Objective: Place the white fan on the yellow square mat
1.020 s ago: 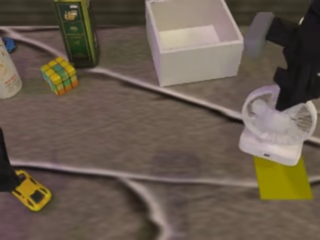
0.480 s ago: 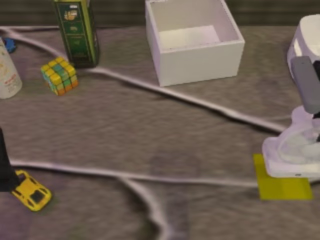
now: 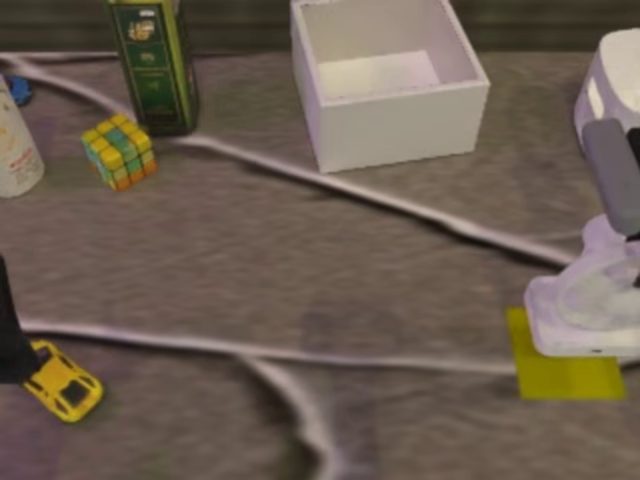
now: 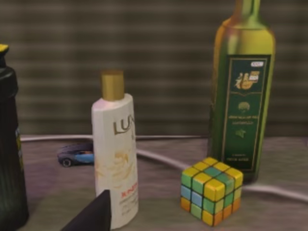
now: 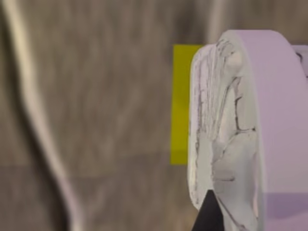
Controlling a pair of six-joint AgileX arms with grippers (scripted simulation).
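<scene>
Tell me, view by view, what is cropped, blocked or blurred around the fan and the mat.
Top view: the white fan runs off the right edge, its base hiding the far part of the yellow square mat. Right wrist view: the fan fills the frame at close range and hides most of the mat; the cloth looks soft. Left wrist view: shows neither.

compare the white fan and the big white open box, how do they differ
The white fan has a round guard on a blocky base; the white open box is square, hollow and larger. The fan is held partly over the yellow square mat at the table's right edge; the box sits on bare cloth at the back. The right gripper is at the fan; nothing touches the box. Both are white.
</scene>
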